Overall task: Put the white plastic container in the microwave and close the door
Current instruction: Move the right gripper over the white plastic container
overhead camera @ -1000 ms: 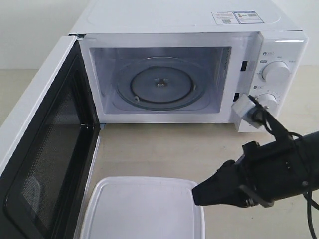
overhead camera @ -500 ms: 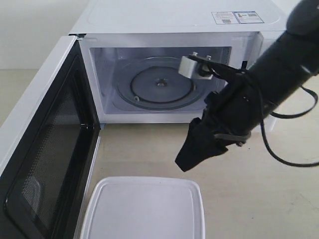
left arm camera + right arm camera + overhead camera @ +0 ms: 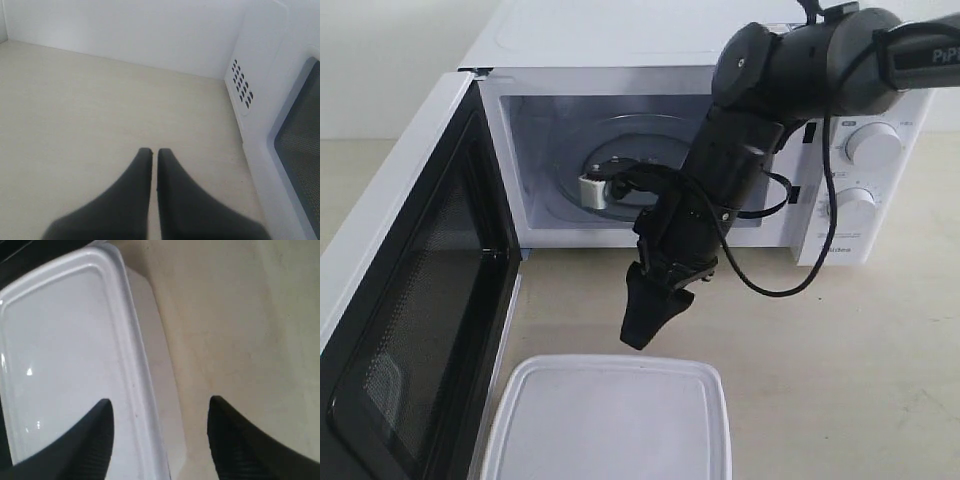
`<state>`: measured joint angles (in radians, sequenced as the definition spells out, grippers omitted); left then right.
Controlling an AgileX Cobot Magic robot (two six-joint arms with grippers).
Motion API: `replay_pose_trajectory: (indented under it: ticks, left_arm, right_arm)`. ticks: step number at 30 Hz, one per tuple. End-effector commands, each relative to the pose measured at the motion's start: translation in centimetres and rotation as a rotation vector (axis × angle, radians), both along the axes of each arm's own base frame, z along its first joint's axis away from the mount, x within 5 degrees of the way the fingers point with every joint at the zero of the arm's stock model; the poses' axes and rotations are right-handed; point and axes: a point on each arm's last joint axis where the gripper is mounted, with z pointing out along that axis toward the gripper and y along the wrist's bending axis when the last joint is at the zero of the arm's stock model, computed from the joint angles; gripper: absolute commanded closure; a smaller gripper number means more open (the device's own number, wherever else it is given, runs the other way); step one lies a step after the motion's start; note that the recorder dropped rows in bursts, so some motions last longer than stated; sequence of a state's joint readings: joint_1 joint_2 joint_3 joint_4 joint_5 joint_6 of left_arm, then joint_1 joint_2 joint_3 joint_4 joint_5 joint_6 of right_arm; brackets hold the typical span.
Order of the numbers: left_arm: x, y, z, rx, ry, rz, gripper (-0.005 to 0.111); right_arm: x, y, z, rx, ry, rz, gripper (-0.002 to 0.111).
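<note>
The white plastic container [image 3: 608, 420] lies on the table at the front, its flat lid up, just before the microwave [image 3: 670, 40]. The door [image 3: 410, 300] stands swung wide to the left, leaving the glass turntable [image 3: 620, 145] bare. My right gripper [image 3: 642, 335] points down just above the container's far edge. In the right wrist view it [image 3: 160, 401] is open: one finger hangs over the lid [image 3: 60, 355], the other over the table, with the rim between them. My left gripper [image 3: 151, 150] is shut and empty above bare table, and does not show in the exterior view.
The right arm's dark links and cable [image 3: 760, 270] cross in front of the cavity opening. Two round dials [image 3: 872, 145] sit on the microwave's right panel. In the left wrist view a white vented wall [image 3: 242, 87] and the door's mesh window [image 3: 300, 150] stand close beside the left gripper.
The right arm has swung leftward from the table's right side, across the cavity front; its gripper now points down over the container's far edge. Container and door have not moved.
</note>
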<state>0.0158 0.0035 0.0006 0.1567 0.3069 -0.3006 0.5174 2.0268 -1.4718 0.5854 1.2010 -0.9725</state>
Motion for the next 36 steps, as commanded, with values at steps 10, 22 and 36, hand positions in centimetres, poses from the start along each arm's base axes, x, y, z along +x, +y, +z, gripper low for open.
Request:
replay_pose_trajectory:
  ticks: [10, 22, 36]
  left_arm:
    - [0.0, 0.0, 0.0, -0.001, -0.004, 0.001, 0.102]
    - [0.0, 0.0, 0.0, -0.001, -0.004, 0.001, 0.102]
    - [0.0, 0.0, 0.0, -0.001, -0.004, 0.001, 0.102]
  right_arm:
    - [0.0, 1.6, -2.9, 0.031, 0.0, 0.076, 0.057]
    - [0.1, 1.6, -2.9, 0.034, -0.018, 0.088, 0.057]
    - [-0.4, 1.2, -4.1, -0.014, 0.047, 0.161, 0.07]
